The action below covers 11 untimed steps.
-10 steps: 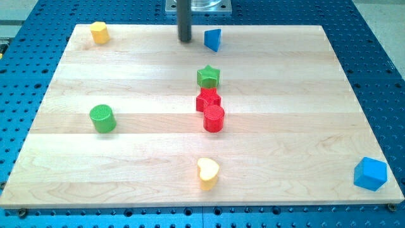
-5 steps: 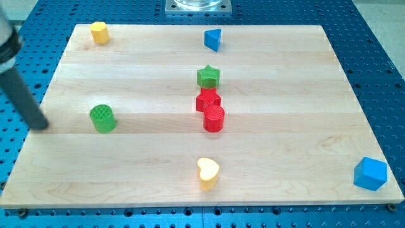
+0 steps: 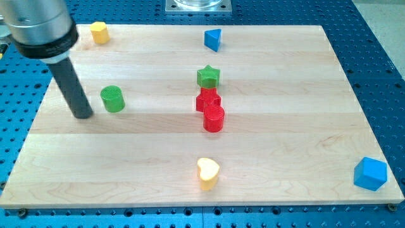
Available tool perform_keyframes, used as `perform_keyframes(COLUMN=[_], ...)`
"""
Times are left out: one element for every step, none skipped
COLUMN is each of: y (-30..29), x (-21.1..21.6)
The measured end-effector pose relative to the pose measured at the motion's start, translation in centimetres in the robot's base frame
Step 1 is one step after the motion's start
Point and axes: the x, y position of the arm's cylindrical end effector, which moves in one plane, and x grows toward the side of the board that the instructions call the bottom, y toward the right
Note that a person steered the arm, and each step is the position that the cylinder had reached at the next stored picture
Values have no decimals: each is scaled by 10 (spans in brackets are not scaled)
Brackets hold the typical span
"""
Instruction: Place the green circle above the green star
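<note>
The green circle, a short green cylinder, stands on the wooden board at the view's left. The green star sits near the middle, well to the circle's right and slightly nearer the view's top. My tip rests on the board just left of the green circle and a little below it, with a small gap between them. The dark rod rises from it up and to the left, to the arm's grey end.
A red star and a red cylinder stand just below the green star. A yellow heart lies near the bottom, a blue cube at bottom right, a blue triangle and a yellow block along the top.
My tip has swept from the board's top to the far left, then right to the green circle. The circle has moved right and towards the top.
</note>
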Motion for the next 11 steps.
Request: perform_keyframes(y=[15, 69, 125, 121, 81, 57, 76, 123, 143, 154, 148], x=[-33, -38, -38, -38, -29, -9, 33, 13, 7, 1, -37])
